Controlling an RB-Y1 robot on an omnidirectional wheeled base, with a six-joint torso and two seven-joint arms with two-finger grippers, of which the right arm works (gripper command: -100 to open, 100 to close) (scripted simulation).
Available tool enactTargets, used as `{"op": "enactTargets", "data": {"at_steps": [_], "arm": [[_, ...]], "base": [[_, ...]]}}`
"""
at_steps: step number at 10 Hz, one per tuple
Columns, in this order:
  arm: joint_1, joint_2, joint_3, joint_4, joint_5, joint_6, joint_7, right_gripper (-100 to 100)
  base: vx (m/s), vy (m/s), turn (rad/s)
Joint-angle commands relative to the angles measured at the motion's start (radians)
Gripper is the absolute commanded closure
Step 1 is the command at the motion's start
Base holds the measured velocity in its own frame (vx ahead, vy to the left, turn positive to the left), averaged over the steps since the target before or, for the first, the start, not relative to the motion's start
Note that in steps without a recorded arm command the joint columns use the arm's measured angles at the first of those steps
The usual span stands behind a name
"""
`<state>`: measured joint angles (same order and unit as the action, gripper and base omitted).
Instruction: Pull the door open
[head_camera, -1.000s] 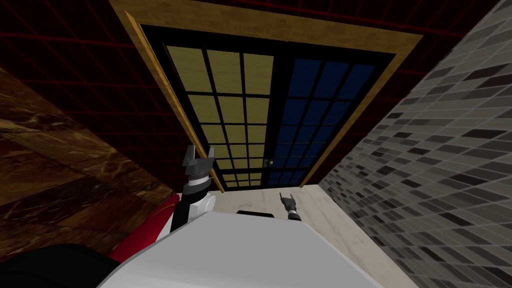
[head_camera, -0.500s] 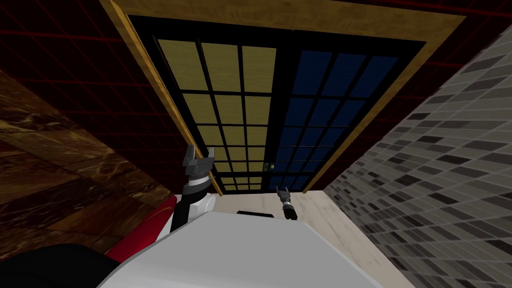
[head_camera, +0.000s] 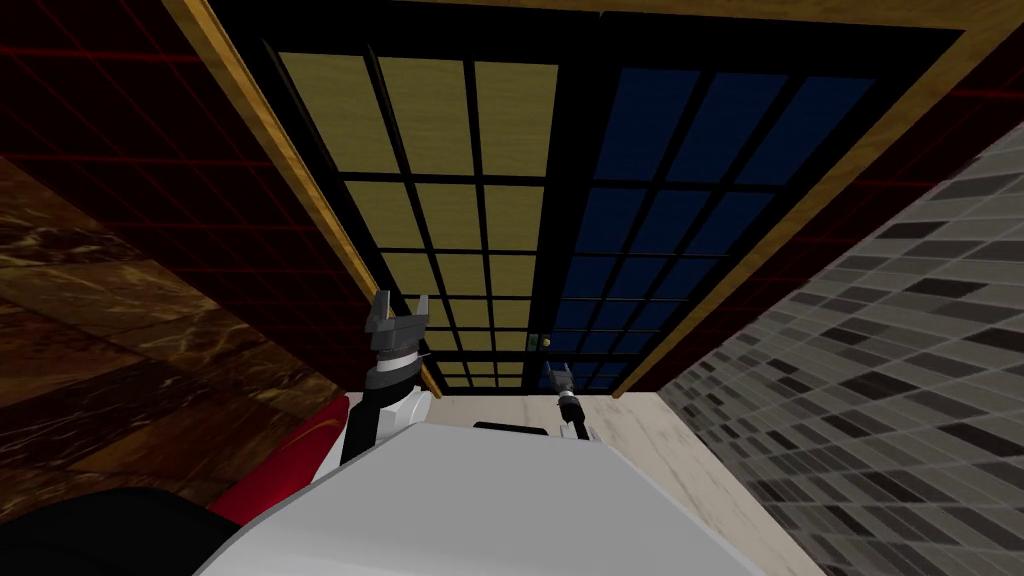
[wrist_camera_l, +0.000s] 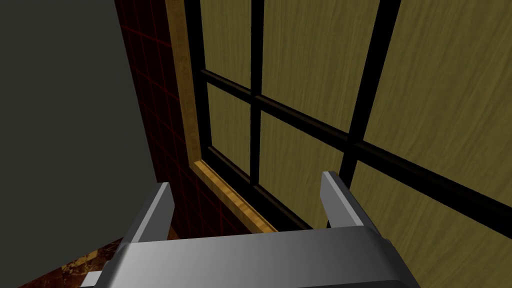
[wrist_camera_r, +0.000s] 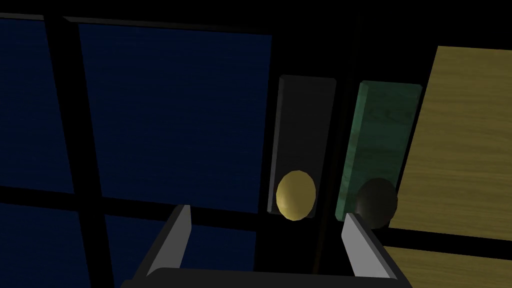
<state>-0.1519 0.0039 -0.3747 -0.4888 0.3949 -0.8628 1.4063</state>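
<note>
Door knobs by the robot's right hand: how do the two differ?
The yellow knob is bright and sits on a black plate beside the blue panes; the dark knob is dull and sits on a green plate beside the yellow panes. The yellow knob lies ahead between the open fingers of the right gripper; the dark knob lies just outside them. Both are round, set low on upright plates, and ungripped.
</note>
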Motion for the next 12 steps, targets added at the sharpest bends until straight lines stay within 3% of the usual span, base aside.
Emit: {"op": "enactTargets", "data": {"at_steps": [1, 2, 4, 6, 7, 12], "arm": [[-0.025, 0.017, 0.009, -0.023, 0.003, -0.003, -0.001, -100], [-0.025, 0.017, 0.009, -0.023, 0.003, -0.003, -0.001, -100], [-0.059, 0.032, 0.016, -0.035, 0.004, -0.008, -0.001, -100], [-0.05, 0.032, 0.018, -0.045, 0.006, -0.001, -0.006, -100], [-0.05, 0.032, 0.018, -0.045, 0.006, -0.001, -0.006, 100], [-0.05, 0.032, 0.018, -0.045, 0.006, -0.001, -0.006, 100]], "base": [[0.193, -0.039, 0.078], [0.146, -0.019, 0.044], [0.176, -0.025, 0.063], [0.058, -0.005, 0.0], [-0.006, 0.003, 0.013], [-0.005, 0.002, 0.003]]}}
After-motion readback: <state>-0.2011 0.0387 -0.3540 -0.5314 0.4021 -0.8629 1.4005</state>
